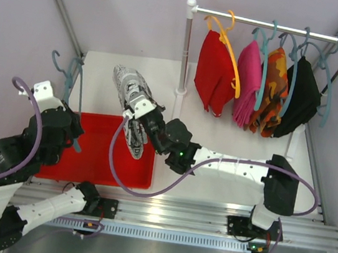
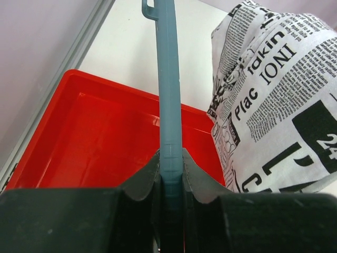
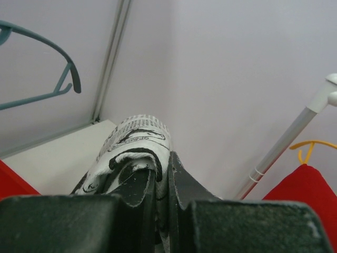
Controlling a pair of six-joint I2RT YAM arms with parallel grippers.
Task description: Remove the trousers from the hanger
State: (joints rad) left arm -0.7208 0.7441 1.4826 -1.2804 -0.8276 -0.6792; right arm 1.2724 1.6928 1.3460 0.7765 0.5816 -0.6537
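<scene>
View from above: my right gripper (image 1: 138, 111) is pinched on the newsprint-patterned trousers (image 1: 127, 81), hanging above the right edge of the red tray (image 1: 87, 168), well apart from the teal hanger (image 1: 69, 75) that my left gripper (image 1: 71, 126) clamps. On the rack (image 1: 277, 26) hang four more pairs (image 1: 212, 76).

Left wrist: jaws narrow around the hanger's flat, rigid plastic bar; tray smooth, glossy.

Right wrist: soft cloth bunches over my fingertip, a thin bite.

Risk: limp fabric slips out early, or drapes past the tray rim on release.
</scene>
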